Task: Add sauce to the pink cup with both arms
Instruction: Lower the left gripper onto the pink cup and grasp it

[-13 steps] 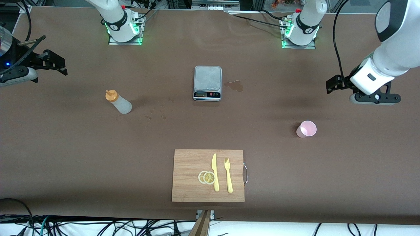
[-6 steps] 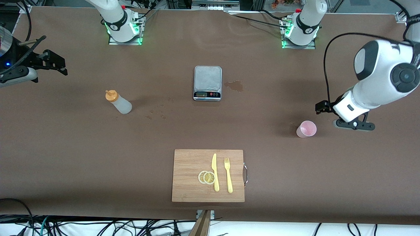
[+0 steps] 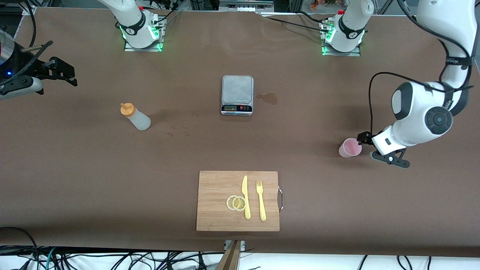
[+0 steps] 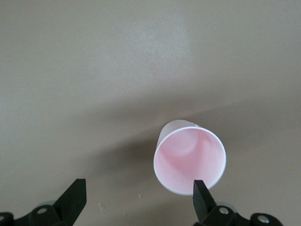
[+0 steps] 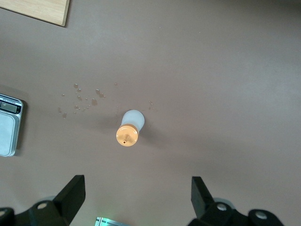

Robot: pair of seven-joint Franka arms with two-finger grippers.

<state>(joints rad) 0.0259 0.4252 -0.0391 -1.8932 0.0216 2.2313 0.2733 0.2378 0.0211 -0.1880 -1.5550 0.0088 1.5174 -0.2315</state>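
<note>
Toward the left arm's end of the brown paper-covered bench (image 3: 75, 180), the small pale pink tapered cup (image 3: 350, 147) stands upright. Still well above the bench, the left claw (image 3: 365, 148) is coming down toward it with fingers spread, apparently to clasp it. The right claw (image 3: 56, 73) waits spread, well apart from the translucent whitish squeeze bottle with orange nozzle cap (image 3: 135, 116), which stands untouched. Dried droplets (image 3: 179, 129) mark the bench near the bottle.

It looked like a robotics lab: two arm bases (image 3: 141, 32) with green lights were bolted to a brown-covered table (image 3: 75, 168), and loose cables (image 3: 112, 258) trailed below its edge, probably onto the floor.
</note>
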